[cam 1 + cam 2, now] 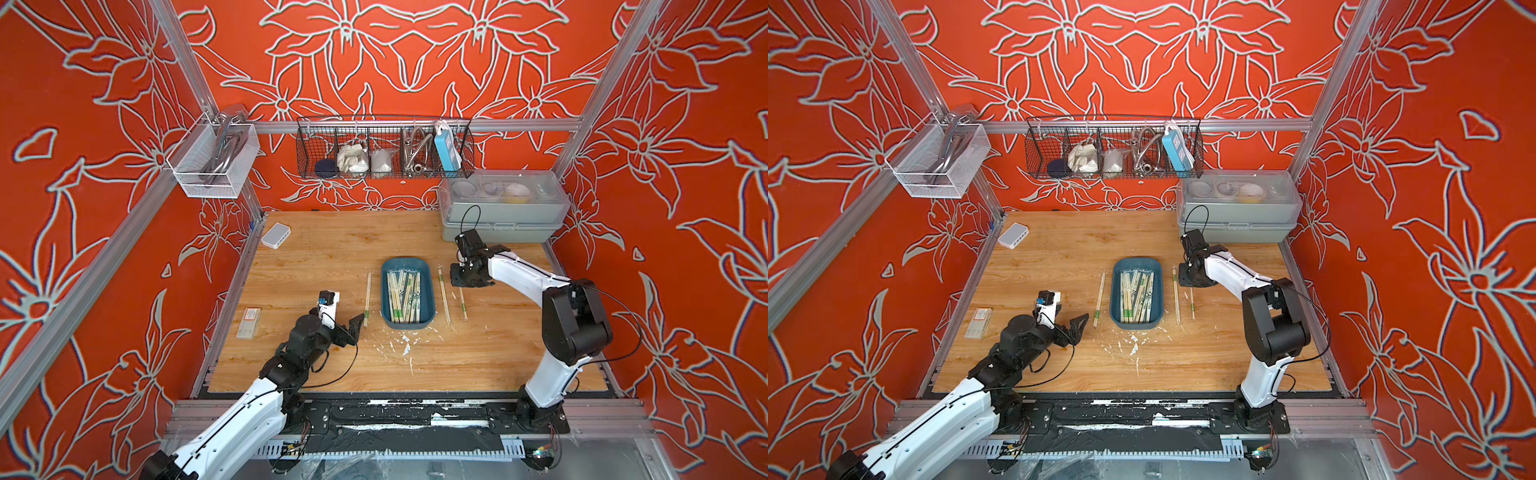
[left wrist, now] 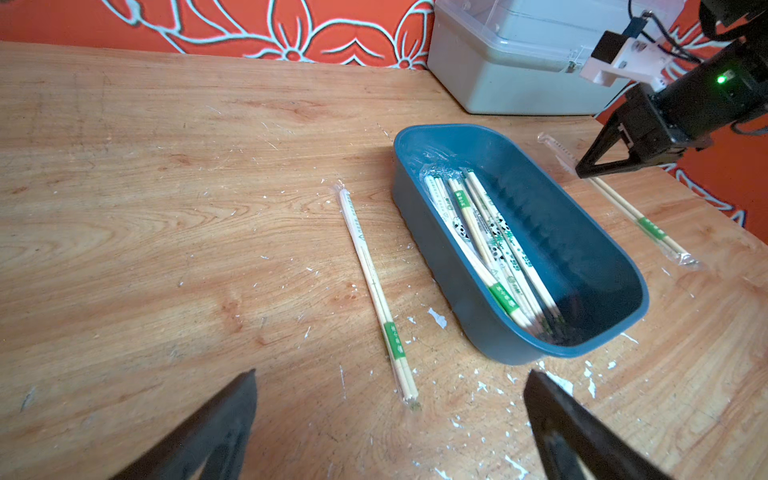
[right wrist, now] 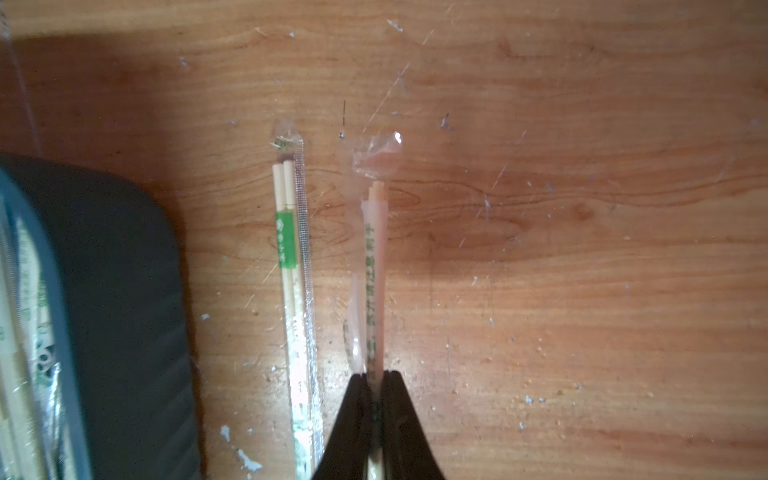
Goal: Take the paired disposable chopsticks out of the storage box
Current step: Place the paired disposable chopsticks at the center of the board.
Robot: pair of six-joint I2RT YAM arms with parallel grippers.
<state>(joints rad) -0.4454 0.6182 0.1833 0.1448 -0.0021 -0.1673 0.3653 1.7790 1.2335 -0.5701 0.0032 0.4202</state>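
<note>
Black fingers of the right gripper point(image 3: 375, 376) sit pressed together, pinching one pale wooden chopstick pair in a clear green-printed sleeve point(image 3: 372, 266). It is just beside another loose pair point(image 3: 286, 232), right of the shallow dark teal-blue plastic tray point(image 1: 408, 325). Most sleeved pairs point(image 1: 405, 297) lie inside that tray. The left gripper point(image 2: 390, 374) hangs spread wide, holding nothing, near a third loose pair point(image 2: 372, 282). Bare wooden tabletop point(image 1: 316, 249) lies open to the left and front. A grey-green lidded case point(image 1: 498, 232) fills the far right corner. Both top views hide the pinch.

Orange-red floral walls point(image 1: 407, 50), aluminium rails point(image 1: 519, 124), scratched wooden tabletop point(image 1: 332, 249)
</note>
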